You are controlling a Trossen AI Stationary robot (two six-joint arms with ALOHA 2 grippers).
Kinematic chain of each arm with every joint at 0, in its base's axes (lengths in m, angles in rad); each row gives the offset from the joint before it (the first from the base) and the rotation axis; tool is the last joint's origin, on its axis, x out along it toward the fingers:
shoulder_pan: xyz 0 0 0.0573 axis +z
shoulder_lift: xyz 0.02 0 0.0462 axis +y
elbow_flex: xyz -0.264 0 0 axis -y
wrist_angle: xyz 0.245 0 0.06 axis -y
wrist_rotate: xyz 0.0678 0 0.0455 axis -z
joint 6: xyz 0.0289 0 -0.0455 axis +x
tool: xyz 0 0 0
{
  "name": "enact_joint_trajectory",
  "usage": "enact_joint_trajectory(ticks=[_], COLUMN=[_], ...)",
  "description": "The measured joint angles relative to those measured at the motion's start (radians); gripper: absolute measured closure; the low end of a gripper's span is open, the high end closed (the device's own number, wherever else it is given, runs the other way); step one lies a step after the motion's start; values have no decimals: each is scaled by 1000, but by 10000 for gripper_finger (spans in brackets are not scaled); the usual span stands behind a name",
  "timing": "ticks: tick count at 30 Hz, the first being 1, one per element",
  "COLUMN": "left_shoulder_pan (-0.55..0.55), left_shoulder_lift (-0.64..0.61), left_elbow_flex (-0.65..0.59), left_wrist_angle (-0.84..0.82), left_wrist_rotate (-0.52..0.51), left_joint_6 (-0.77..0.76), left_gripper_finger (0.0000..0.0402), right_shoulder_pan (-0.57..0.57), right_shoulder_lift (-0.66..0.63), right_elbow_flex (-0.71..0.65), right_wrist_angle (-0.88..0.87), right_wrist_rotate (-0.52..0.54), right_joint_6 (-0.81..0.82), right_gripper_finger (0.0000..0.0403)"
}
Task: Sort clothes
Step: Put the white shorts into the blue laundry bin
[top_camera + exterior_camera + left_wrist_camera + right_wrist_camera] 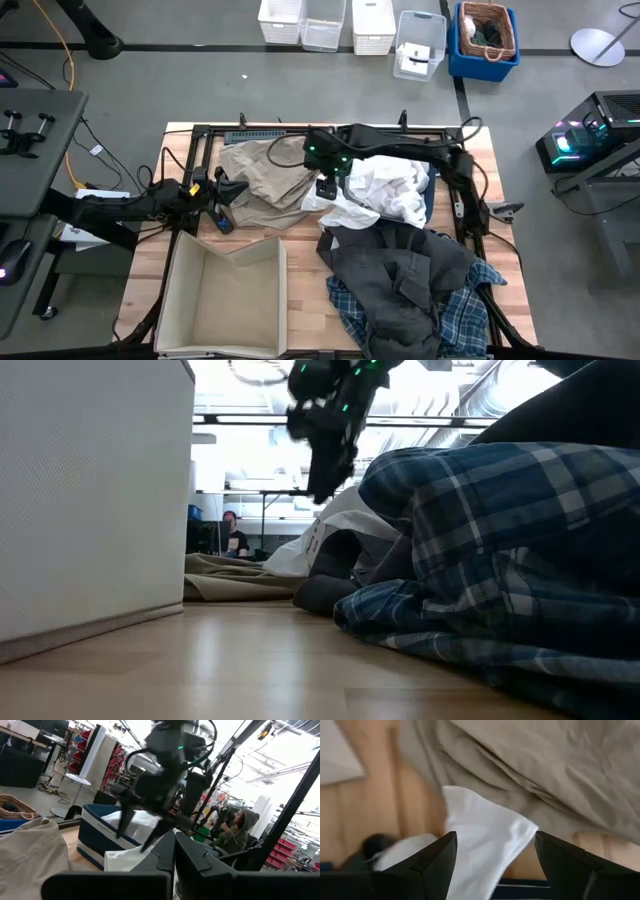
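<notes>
The crumpled white cloth garment [385, 192] is lying mid-worktop beneath the right gripper [327, 188], whose jaws are hovering wide open, empty.

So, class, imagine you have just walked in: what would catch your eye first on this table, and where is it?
The heap of clothes on the table's right side: a dark grey garment lying over a blue-and-white plaid shirt, with a white garment behind them. Above the white garment's edge hangs the right gripper, fingers open. To the left lie a beige-khaki garment and an open box, with the left gripper waiting beside the khaki.
</notes>
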Motion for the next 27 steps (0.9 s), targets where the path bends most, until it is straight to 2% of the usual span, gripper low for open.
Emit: enact_joint_trajectory(ticks=[8,16,19,21,22,25,27], left_shoulder_pan=[0,0,0,0,0,0,0], left_shoulder_lift=[0,0,0,0,0,0,0], left_elbow_flex=[0,0,0,0,0,0,0], left_wrist_angle=[0,0,0,0,0,0,0], left_wrist_rotate=[0,0,0,0,0,0,0], left_joint_6=[0,0,0,0,0,0,0], left_gripper_finger=[401,401,401,401,401,401,401], right_shoulder_pan=[-38,-55,-55,-46,-38,-13,0], right_shoulder_lift=[162,237,249,255,256,248,245], right_elbow_flex=[203,223,225,225,224,223,266], right_wrist_angle=[-248,-311,-346,-343,-338,-325,-326], right_wrist_rotate=[-19,-165,-203,-197,-198,-276,-327], right_joint_6=[10,74,81,96,108,120,123], right_gripper_finger=[139,140,155,194,227,359,384])
